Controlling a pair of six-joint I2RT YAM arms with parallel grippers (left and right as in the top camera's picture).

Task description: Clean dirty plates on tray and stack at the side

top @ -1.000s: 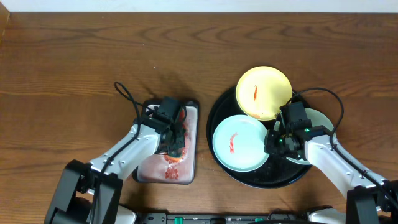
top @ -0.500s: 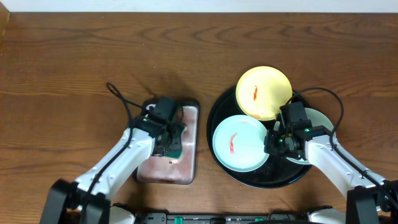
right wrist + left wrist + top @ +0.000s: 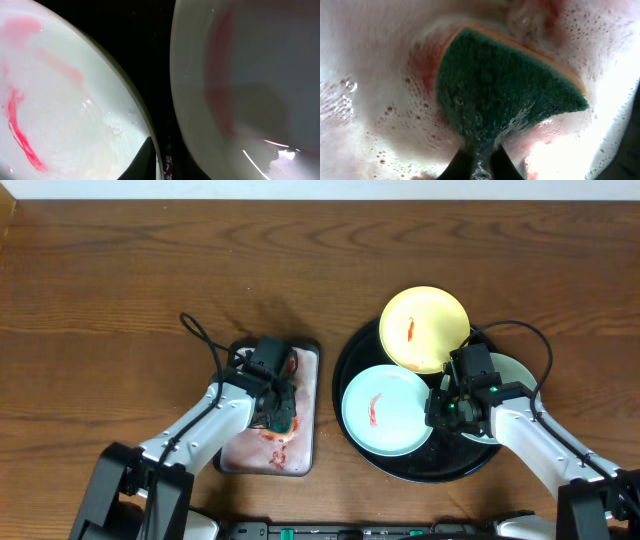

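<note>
In the left wrist view my left gripper [image 3: 481, 162] is shut on the narrow end of a wet green sponge [image 3: 505, 95] with an orange backing. It is held down in pink suds. From above, that gripper [image 3: 277, 410] is over the grey tray [image 3: 306, 375]. My right gripper [image 3: 441, 408] is shut on the right rim of a mint plate [image 3: 385, 410] with a red smear, which lies in the black tray [image 3: 420, 470]. Up close, one of its fingers [image 3: 144, 159] rests on that plate [image 3: 60, 110]. A yellow plate [image 3: 425, 328] overlaps the tray's far rim. A third pale plate [image 3: 512, 372] lies partly under my right arm.
The grey tray holds reddish foam [image 3: 275, 458] near its front end. A black cable [image 3: 205, 338] loops out left of my left arm. Brown wood tabletop [image 3: 120, 300] lies all around both trays.
My left arm swung a little left over the grey tray, then came back to where it was a second ago, with the sponge in its grip. The right arm and the plates have not moved.
</note>
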